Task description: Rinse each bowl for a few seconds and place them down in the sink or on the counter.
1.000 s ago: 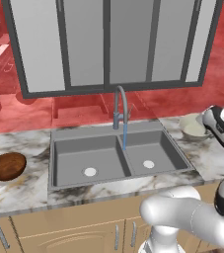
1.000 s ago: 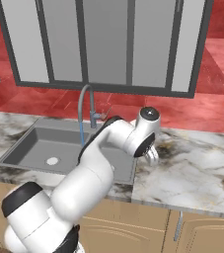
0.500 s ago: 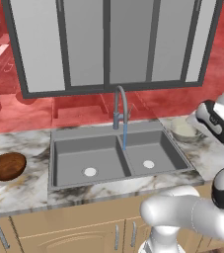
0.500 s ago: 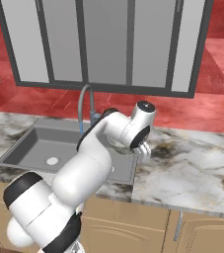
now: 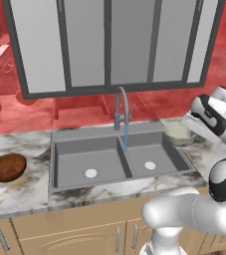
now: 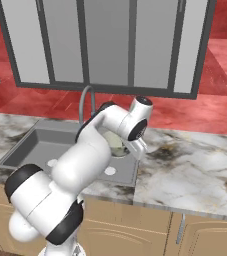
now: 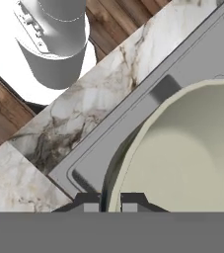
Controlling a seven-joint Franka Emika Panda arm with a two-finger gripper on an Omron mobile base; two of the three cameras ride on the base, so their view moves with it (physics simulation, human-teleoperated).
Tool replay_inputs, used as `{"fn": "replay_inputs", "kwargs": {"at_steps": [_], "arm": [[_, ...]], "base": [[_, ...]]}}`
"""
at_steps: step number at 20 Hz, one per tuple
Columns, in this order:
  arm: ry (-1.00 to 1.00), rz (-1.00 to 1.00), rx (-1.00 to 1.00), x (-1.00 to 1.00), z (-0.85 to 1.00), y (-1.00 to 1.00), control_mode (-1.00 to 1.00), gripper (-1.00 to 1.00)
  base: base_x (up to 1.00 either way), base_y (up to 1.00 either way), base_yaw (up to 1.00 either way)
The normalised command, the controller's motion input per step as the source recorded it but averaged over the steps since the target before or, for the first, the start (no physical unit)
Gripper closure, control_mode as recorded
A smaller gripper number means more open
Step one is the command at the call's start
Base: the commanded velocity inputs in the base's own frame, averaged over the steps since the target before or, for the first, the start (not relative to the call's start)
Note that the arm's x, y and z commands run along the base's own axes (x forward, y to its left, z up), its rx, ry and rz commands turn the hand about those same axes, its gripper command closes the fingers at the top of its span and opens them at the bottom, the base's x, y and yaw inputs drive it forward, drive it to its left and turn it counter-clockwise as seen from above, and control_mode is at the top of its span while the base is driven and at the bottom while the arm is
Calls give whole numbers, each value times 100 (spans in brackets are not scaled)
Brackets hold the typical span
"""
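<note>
The pale bowl [image 5: 177, 133] with its cream inside [image 7: 182, 153] hangs at the right end of the sink [image 5: 84, 152], over the edge of the right basin. My gripper [image 7: 111, 200] is shut on its rim, one fingertip on each side of the wall. In the right base view the pale bowl [image 6: 116, 144] peeks out behind my wrist. The dark reddish-brown bowl [image 5: 6, 167] rests on the counter [image 5: 27, 191] left of the sink. A thin blue stream [image 5: 126, 137] runs down from the faucet [image 5: 122, 102] between the two basins.
A white drain [image 5: 90, 173] sits in the left basin and another [image 5: 150, 165] in the right. Veined counter [image 6: 195, 165] stretches to the right of the sink. A window and red wall stand behind the faucet. My own arm crosses the lower right of the left base view.
The arm has swung left, carrying the pale bowl from over the right counter to the right edge of the sink. The dark bowl has stayed put.
</note>
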Motion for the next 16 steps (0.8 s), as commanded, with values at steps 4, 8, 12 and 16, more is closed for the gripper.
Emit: {"fn": "replay_inputs", "kwargs": {"at_steps": [4, 8, 12, 16], "arm": [[6, 11, 3, 3, 0, 33, -100, 100], [3, 10, 3, 1, 0, 36, -100, 100], [2, 10, 3, 2, 0, 36, -100, 100], [0, 10, 1, 0, 0, 34, -100, 100]], "base": [[0, 0, 0], [0, 0, 0], [0, 0, 0], [0, 0, 0]]}}
